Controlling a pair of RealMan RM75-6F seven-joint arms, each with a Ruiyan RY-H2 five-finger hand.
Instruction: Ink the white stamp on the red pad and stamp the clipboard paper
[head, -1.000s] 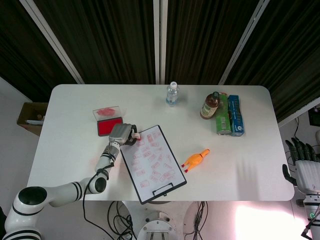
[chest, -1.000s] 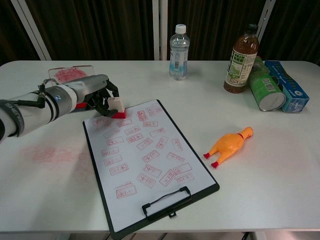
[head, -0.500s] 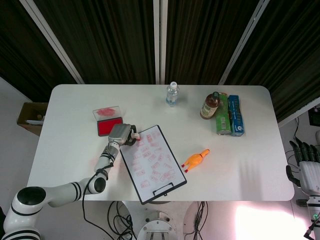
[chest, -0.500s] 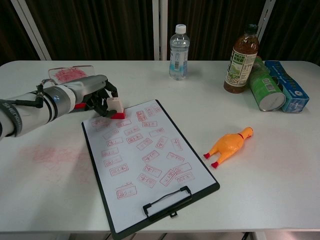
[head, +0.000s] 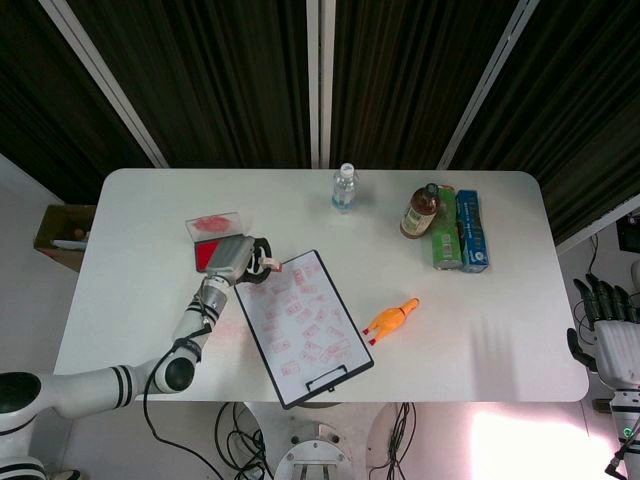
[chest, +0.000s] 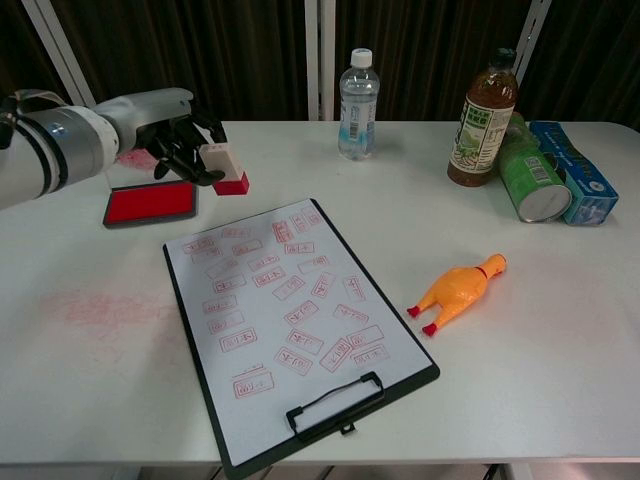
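My left hand (chest: 170, 140) (head: 236, 258) holds the white stamp (chest: 224, 168) (head: 264, 262), red base down, lifted above the table between the red ink pad (chest: 150, 203) (head: 206, 258) and the clipboard's top left corner. The clipboard (chest: 292, 322) (head: 303, 325) lies in the middle of the table, its paper covered with several red stamp marks. My right hand (head: 606, 330) hangs off the table's right edge, fingers spread and holding nothing; only the head view shows it.
The ink pad's clear lid (head: 214, 222) lies behind the pad. A water bottle (chest: 357, 91), a tea bottle (chest: 484, 116), a green can (chest: 528, 182) and a blue box (chest: 573, 170) stand at the back. An orange rubber chicken (chest: 455, 291) lies right of the clipboard. Red smears (chest: 95, 310) mark the table.
My left hand has risen off the paper's top left corner with the stamp, almost straight up, uncovering the pad in the chest view. The right hand barely shifted.
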